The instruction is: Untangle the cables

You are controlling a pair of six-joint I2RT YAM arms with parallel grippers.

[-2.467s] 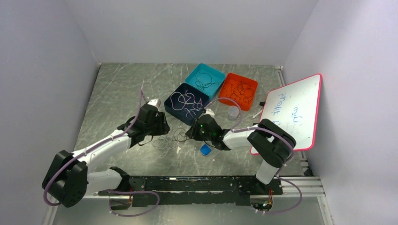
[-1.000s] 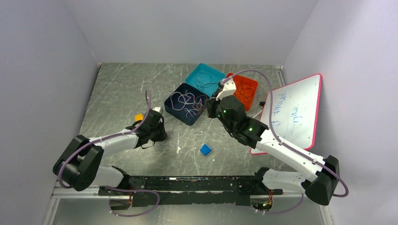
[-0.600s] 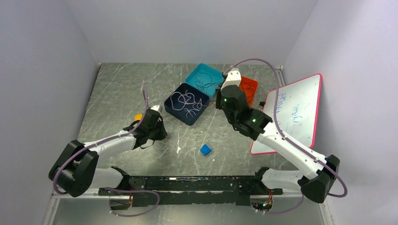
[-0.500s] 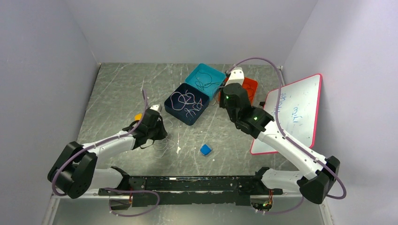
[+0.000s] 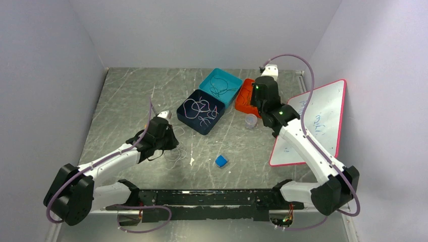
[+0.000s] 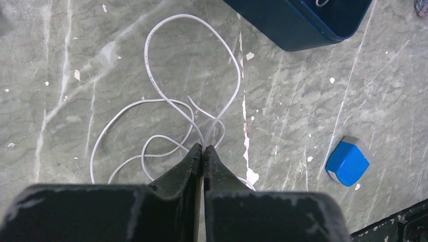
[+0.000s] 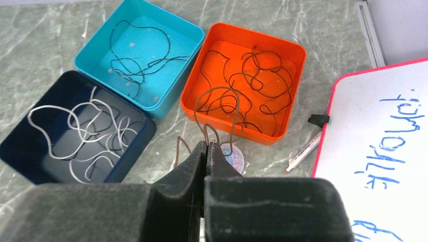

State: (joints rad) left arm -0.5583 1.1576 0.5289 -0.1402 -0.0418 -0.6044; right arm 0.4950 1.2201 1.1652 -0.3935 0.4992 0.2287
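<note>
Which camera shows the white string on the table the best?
The left wrist view: the white cable lies in clear loops on the table, pinched in the shut left end effector. The top view shows only faint thin loops beside that arm. The right wrist view misses it, facing the orange bin.

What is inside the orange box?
The orange box holds only thin dark cables, in tangled loops. In the top view the right arm covers most of it.
</note>
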